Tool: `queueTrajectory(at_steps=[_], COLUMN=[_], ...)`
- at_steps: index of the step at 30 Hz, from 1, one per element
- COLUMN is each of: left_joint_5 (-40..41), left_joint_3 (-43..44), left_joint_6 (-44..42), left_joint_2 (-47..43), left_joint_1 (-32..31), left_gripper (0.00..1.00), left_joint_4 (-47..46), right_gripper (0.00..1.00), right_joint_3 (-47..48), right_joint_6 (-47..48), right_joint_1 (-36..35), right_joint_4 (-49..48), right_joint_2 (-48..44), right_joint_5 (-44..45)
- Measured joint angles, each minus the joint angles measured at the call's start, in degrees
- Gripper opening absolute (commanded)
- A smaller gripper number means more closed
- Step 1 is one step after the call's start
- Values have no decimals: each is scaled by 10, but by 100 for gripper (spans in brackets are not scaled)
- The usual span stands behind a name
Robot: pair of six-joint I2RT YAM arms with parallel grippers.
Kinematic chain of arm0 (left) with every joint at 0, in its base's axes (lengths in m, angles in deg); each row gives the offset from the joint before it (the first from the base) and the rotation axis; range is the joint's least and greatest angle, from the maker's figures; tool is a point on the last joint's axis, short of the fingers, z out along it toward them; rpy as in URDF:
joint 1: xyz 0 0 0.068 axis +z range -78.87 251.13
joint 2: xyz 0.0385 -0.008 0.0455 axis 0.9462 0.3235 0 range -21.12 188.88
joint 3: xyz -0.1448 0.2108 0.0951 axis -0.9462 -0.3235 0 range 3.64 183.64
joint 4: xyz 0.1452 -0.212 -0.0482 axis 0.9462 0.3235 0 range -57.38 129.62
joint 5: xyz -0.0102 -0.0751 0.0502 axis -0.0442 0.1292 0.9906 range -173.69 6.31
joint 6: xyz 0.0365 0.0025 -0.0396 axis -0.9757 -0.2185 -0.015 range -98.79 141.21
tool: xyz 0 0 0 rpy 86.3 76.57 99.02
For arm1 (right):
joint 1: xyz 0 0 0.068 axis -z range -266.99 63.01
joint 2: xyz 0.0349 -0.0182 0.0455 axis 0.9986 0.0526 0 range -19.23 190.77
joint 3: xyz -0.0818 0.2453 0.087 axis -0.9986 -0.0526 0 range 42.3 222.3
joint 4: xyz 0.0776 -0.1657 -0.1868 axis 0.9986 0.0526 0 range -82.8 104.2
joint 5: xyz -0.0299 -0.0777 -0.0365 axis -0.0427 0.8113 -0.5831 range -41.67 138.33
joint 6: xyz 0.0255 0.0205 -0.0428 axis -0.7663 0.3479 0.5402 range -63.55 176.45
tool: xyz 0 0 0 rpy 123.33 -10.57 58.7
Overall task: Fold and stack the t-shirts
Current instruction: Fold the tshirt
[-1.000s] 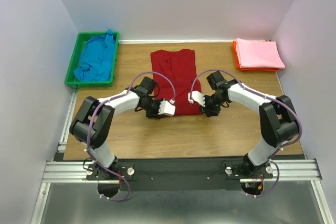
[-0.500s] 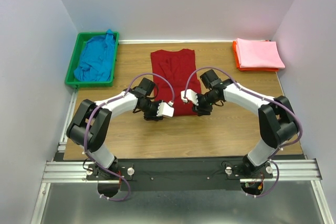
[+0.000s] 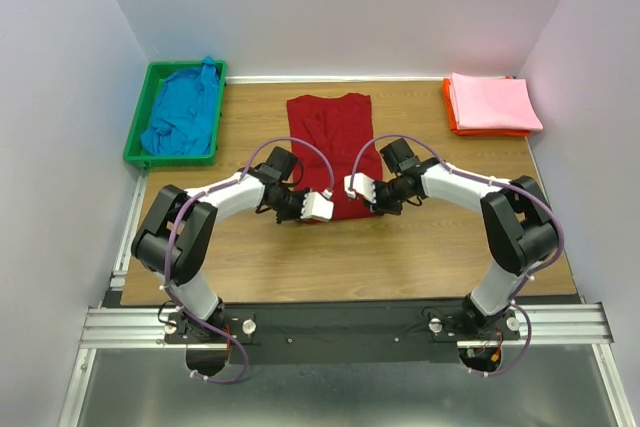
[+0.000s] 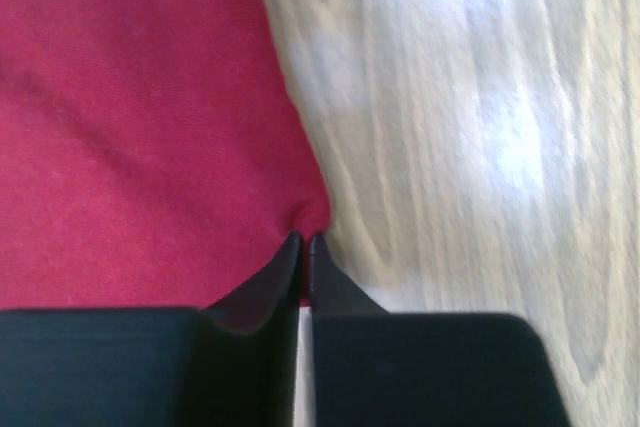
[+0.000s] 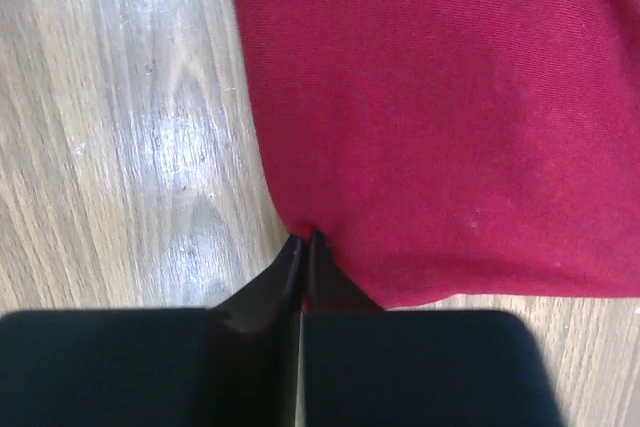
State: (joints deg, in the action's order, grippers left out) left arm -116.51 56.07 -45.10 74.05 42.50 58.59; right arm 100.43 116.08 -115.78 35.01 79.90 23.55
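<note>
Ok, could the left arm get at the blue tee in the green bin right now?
Probably not yet: the left gripper is shut on the red tee's corner. Nothing blocks the way to the blue tee otherwise.

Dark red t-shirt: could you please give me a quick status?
Left gripper shut on dark red t-shirt, near corner. Right gripper shut on other near corner. Shirt lies flat; nothing on it.

2 black-and-white arms (image 3: 225,191), purple cables (image 3: 400,134).
</note>
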Motion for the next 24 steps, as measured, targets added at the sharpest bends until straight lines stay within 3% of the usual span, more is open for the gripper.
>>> queueTrajectory(at_steps=[7, 13, 24], left_joint_5=[-4, -6, -5], left_joint_3=[73, 156, 114], left_joint_6=[41, 39, 14], left_joint_2=[18, 9, -83], left_joint_1=[13, 48, 40], left_gripper=[0, 0, 0], left_joint_4=[47, 78, 115], right_gripper=[0, 0, 0], right_joint_3=[10, 72, 106], right_joint_6=[-47, -82, -98], right_joint_1=[0, 3, 2], right_joint_4=[8, 22, 59], right_joint_2=[-9, -44, -75], right_joint_5=[24, 46, 59])
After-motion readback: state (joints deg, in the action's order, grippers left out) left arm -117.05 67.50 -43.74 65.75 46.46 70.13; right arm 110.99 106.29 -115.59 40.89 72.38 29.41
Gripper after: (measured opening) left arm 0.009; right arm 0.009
